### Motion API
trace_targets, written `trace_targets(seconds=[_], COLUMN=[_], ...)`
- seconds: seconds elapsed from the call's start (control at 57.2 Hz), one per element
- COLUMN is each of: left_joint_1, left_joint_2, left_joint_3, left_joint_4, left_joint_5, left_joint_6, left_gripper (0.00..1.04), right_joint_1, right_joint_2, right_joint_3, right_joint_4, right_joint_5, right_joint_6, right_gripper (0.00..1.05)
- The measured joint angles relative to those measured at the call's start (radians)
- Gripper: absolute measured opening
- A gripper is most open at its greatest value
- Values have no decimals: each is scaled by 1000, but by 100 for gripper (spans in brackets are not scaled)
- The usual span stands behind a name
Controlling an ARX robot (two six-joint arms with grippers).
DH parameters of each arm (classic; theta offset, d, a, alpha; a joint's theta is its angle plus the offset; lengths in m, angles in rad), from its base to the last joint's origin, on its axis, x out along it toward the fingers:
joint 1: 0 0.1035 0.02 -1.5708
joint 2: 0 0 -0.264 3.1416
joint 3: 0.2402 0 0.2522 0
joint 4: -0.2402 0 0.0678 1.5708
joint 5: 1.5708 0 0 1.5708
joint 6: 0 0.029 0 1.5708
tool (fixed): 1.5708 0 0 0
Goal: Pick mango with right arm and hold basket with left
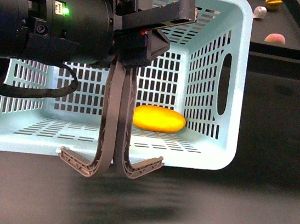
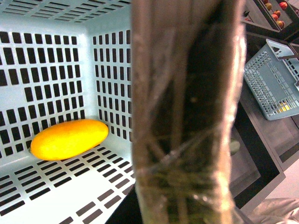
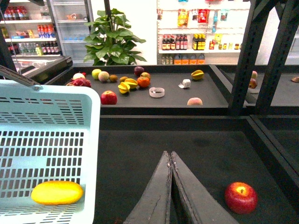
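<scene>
Behind left tool (image 1: 111, 162), mango (image 1: 160, 119) (partly hidden)

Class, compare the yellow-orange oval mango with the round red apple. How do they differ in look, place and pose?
The smooth yellow-orange mango is a long oval, while the shiny red apple is nearly round. The mango lies on its side inside the light blue slotted plastic basket. The apple sits outside the basket on the bare dark shelf, stem dimple facing up. Both are whole, smooth-skinned fruits.
</scene>
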Motion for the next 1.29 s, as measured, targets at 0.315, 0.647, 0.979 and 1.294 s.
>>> trace_targets(seconds=[0.315,0.647,0.979,1.294], left_joint_1=[0,0,0,0], left_joint_2=[0,0,0,0], left_joint_3=[0,0,0,0], left_joint_4=[0,0,0,0], left_joint_5=[1,0,0,0], left_joint_6=[2,0,0,0], left_gripper=[8,8,8,8], right_joint_1=[0,0,0,0], right_joint_2=[-124,-124,-124,-124], right_joint_3=[0,0,0,0], right_joint_4=[-119,-120,-120,-120], right_joint_5=[-3,-3,-3,-3], right_joint_6=[-1,-1,-3,-3], right_gripper=[2,2,30,83])
